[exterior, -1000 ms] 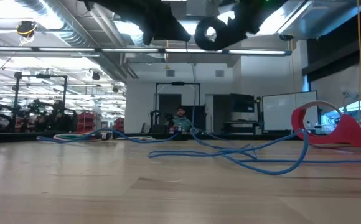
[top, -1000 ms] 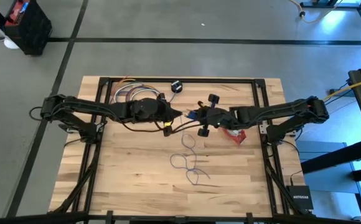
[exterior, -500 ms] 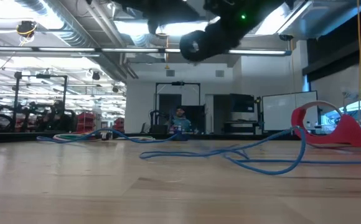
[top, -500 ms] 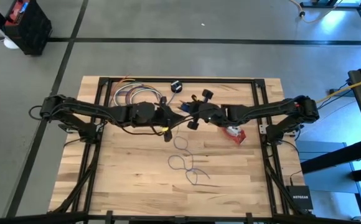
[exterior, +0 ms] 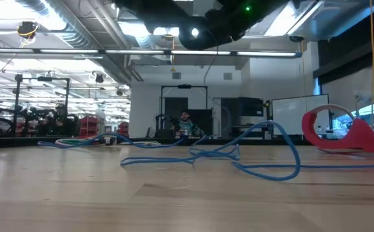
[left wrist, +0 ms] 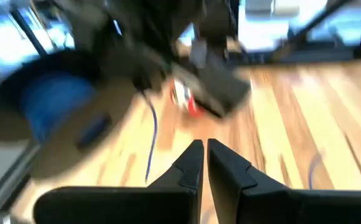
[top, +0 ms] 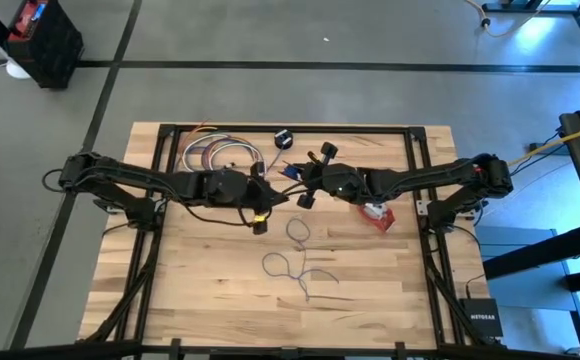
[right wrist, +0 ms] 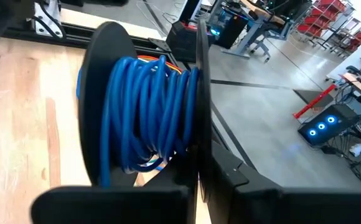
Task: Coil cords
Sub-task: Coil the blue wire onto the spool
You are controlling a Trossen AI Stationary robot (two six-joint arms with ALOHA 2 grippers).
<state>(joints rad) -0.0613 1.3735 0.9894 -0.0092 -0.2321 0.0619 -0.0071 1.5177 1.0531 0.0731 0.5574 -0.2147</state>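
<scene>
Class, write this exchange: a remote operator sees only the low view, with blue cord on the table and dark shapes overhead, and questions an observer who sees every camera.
Operator: What is the dark round thing overhead?
Observer: A black spool wound with blue cord, clamped in the right gripper.
Operator: Where is the left gripper?
Observer: The left gripper is beside the spool over the table's middle, fingers together.
Operator: How does the cord on the table lie?
Observer: From above, in a few open loops in front of both grippers.
</scene>
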